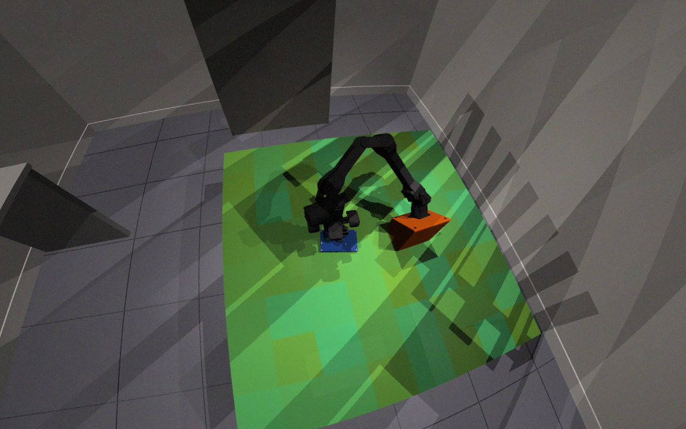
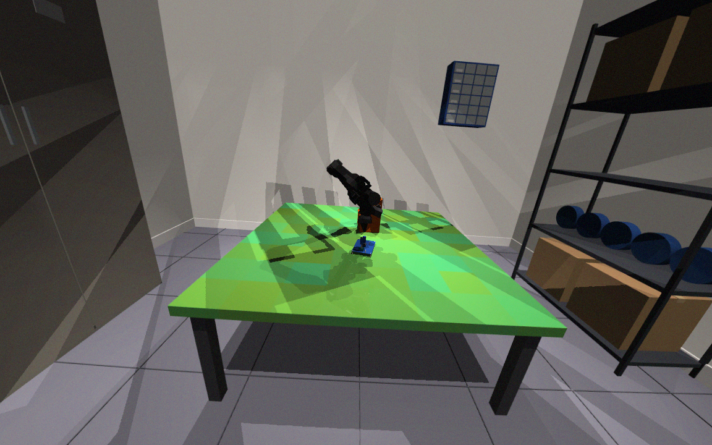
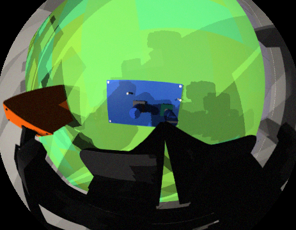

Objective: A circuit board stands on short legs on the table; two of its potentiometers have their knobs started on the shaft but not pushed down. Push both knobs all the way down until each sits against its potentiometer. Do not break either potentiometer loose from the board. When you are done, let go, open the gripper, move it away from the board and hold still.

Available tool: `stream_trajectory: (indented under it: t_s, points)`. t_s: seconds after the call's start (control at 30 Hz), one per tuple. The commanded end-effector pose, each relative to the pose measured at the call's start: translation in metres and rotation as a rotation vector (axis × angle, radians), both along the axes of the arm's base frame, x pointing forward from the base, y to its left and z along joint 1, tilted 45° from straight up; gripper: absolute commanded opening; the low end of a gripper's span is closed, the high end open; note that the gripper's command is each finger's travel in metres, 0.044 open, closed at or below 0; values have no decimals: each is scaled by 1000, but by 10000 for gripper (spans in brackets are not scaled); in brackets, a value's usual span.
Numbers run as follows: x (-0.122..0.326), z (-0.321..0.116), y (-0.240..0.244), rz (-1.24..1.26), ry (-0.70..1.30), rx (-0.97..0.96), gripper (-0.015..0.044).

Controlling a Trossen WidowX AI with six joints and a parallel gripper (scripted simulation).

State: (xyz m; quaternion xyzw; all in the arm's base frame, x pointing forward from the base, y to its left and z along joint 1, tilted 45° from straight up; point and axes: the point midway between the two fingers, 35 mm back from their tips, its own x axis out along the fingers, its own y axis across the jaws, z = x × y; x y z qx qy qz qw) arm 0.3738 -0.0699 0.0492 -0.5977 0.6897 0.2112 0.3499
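Here you are, right over the blue circuit board (image 1: 349,248) (image 2: 368,251) (image 3: 118,103), which lies on the green table (image 1: 302,320) (image 2: 364,287) (image 3: 202,41) in front of the orange pedestal (image 1: 436,224) (image 2: 368,225) (image 3: 36,105), and your gripper (image 1: 339,237) (image 2: 363,237) (image 3: 163,125) is clenched, tips together, with nothing between them! In the wrist view your fingertips reach the board's near edge, just beside the shadowed dark-blue knob (image 3: 169,114) by the green potentiometer (image 3: 167,107); whether they touch that knob, you can't tell from here. Across the board, well apart from the tips, sits the other blue knob (image 3: 134,113), close to the gray-brown potentiometer (image 3: 140,103). How far down either one is on its shaft, these angles won't show you. Pale dots mark the corners you can see, and up top your black arm (image 1: 345,159) (image 2: 350,180) bends high from the pedestal before dropping to the board, its shadow spilling over the tabletop.
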Motion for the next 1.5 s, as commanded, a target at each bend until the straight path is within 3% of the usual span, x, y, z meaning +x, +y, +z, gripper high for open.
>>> stream_trajectory:
  t_s: [0.0, 1.17, 1.47]
  points:
    - [2, 2, 0, 109, 108, 0, 0]
    - [15, 19, 4, 962, 949, 48, 0]
    - [14, 12, -3, 978, 965, 49, 0]
